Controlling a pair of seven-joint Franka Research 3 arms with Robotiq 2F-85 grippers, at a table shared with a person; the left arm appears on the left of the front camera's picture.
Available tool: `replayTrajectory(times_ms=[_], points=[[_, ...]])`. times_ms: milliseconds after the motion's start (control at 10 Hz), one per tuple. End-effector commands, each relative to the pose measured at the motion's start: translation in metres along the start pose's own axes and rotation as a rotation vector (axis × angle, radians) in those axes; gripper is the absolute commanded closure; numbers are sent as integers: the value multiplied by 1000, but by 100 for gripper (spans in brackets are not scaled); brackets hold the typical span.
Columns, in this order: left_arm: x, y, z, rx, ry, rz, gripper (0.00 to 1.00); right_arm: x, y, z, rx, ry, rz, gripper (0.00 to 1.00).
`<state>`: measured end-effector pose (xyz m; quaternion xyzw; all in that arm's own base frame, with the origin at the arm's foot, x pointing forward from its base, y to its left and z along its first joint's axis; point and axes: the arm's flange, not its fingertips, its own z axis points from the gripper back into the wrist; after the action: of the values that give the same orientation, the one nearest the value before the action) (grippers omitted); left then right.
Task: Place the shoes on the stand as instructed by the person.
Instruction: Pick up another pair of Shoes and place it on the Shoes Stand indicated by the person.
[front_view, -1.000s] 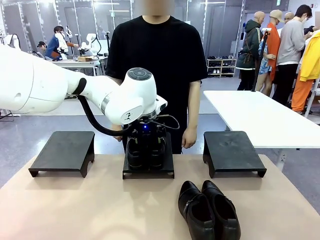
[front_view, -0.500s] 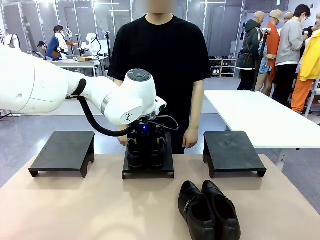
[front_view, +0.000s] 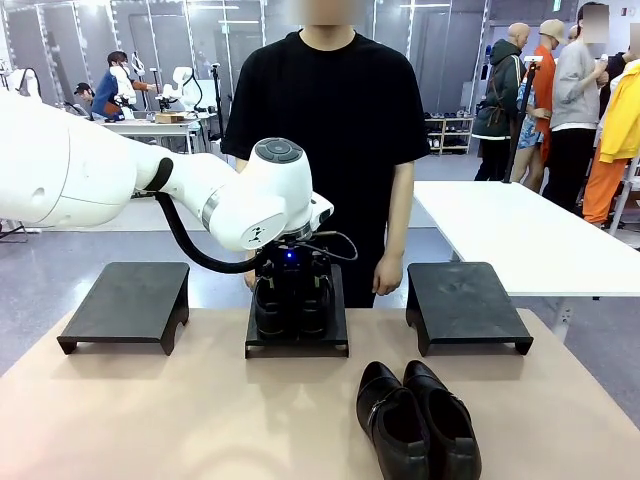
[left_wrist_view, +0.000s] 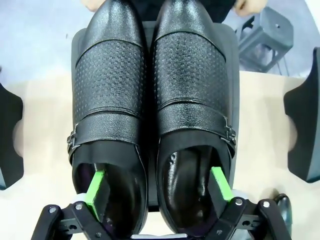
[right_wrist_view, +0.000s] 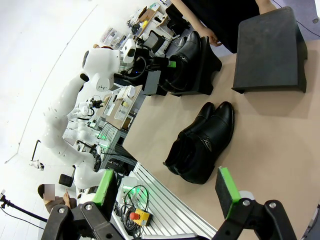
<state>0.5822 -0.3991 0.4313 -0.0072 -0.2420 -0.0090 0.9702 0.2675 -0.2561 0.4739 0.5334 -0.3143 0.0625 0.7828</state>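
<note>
One pair of glossy black shoes (front_view: 272, 305) stands side by side on the middle black stand (front_view: 297, 345), toes toward the person (front_view: 325, 130). My left gripper (front_view: 291, 290) is lowered onto this pair. In the left wrist view its jaws are open, with one green-padded finger (left_wrist_view: 97, 192) inside the left shoe (left_wrist_view: 107, 80) and the other inside the right shoe (left_wrist_view: 192, 75); the pads are not pressing the inner walls between them. A second pair of shoes (front_view: 417, 420) lies on the table at front right, also seen as the pair (right_wrist_view: 200, 145) below my right gripper (right_wrist_view: 166, 192), which hangs open and empty.
Black stands sit left (front_view: 125, 305) and right (front_view: 465, 305) of the middle one, both bare. The person stands just behind the middle stand, one hand (front_view: 388, 275) hanging near its far right corner. A white table (front_view: 520, 235) stands at back right.
The person has shifted slightly to the right. The left arm and both pairs of shoes have not visibly moved.
</note>
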Motion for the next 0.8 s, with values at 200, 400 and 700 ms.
replayTrajectory(times_ms=[200,400,700], points=[[0,0,0,0,0,0,0,-1,1,1,6,1,10,0],[13,22,43,-108,72,-77,0,-1,1,1,6,1,10,0],[-5,90,126,-355,200,-91,0,-1,1,1,6,1,10,0]])
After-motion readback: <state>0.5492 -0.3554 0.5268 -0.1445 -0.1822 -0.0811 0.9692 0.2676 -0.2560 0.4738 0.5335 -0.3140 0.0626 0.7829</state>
